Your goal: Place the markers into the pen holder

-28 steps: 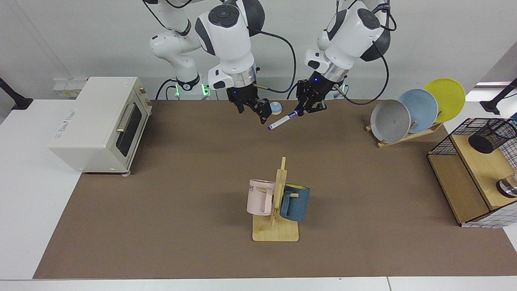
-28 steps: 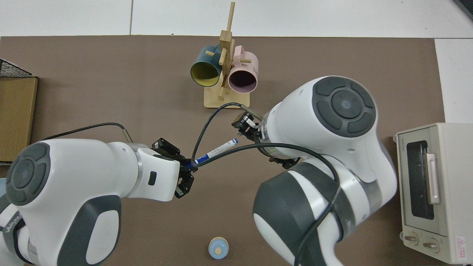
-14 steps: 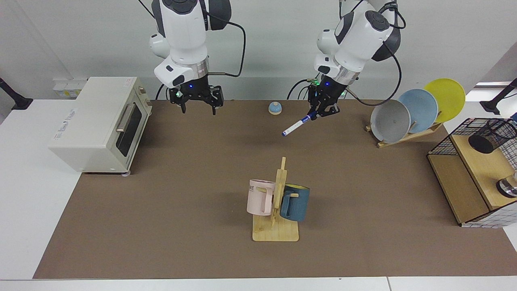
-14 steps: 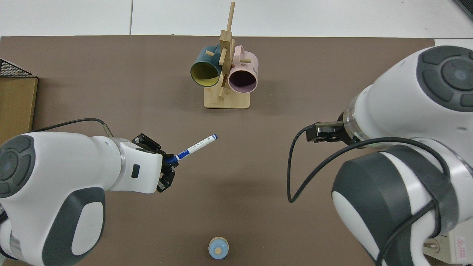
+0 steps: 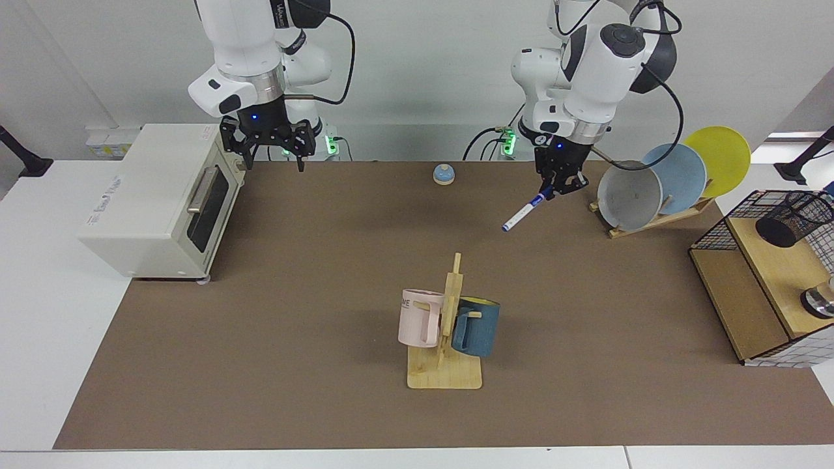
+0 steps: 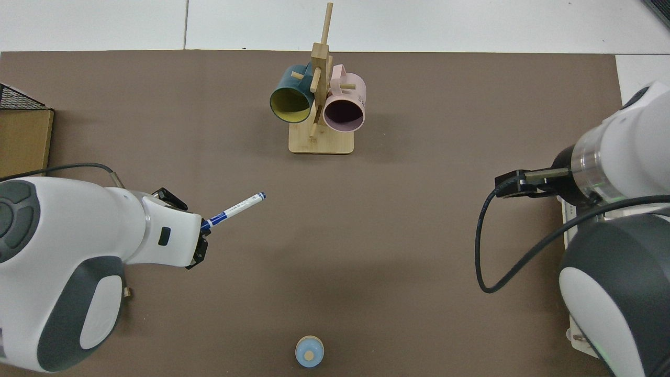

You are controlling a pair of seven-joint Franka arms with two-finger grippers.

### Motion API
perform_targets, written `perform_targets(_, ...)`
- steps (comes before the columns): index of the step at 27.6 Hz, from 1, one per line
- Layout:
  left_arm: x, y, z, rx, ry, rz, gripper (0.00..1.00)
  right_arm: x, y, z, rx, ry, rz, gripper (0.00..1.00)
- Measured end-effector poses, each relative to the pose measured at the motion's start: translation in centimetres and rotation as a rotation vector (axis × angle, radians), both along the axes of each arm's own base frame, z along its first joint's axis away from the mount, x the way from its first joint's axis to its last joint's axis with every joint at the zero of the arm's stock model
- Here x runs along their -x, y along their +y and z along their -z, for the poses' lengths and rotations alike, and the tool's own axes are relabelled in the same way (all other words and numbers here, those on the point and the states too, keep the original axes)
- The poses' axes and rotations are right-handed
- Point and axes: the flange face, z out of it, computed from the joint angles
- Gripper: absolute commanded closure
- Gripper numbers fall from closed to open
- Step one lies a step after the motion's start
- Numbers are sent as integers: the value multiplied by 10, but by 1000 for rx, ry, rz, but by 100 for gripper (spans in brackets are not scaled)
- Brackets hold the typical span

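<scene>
The marker [image 5: 521,213], white-barrelled with blue ends, hangs slanted above the brown mat. My left gripper [image 5: 552,189] is shut on its upper blue end, just beside the plate rack. From above, the marker [image 6: 236,206] sticks out of the same left gripper [image 6: 203,230]. My right gripper [image 5: 273,158] hangs open and empty over the mat's back edge, next to the toaster oven. The pen holder [image 5: 793,218], a small black mesh cup, looks tilted on the wooden shelf at the far side, well apart from the marker. It is out of the top view.
A toaster oven [image 5: 163,202] stands near the right gripper. A wooden mug rack [image 5: 446,371] with a pink and a blue mug is mid-mat. A plate rack [image 5: 671,179], a wire-basket shelf [image 5: 749,260] and a small blue knob [image 5: 444,174] are around.
The right gripper swung away to the toaster oven and rose. The left gripper carried the marker toward the plate rack.
</scene>
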Motion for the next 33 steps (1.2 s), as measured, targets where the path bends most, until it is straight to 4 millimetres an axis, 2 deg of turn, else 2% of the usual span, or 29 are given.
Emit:
perform_targets(7, -12, 59, -2, -179, -16, 81, 100, -4, -21, 1, -66, 15, 46, 0)
perform_targets(12, -17, 96, -9, -300, -14, 117, 100, -4, -21, 1, -64, 14, 43, 0)
perform_targets(16, -20, 113, -16, -402, -19, 143, 100, -4, -22, 1, -64, 14, 45, 0)
perform_targets(22, -27, 137, -30, -529, -19, 201, 100, -6, -36, 1, -65, 14, 71, 0)
perform_targets(33, -47, 179, -51, -681, 2, 268, 100, -8, -53, 1, -65, 13, 102, 0)
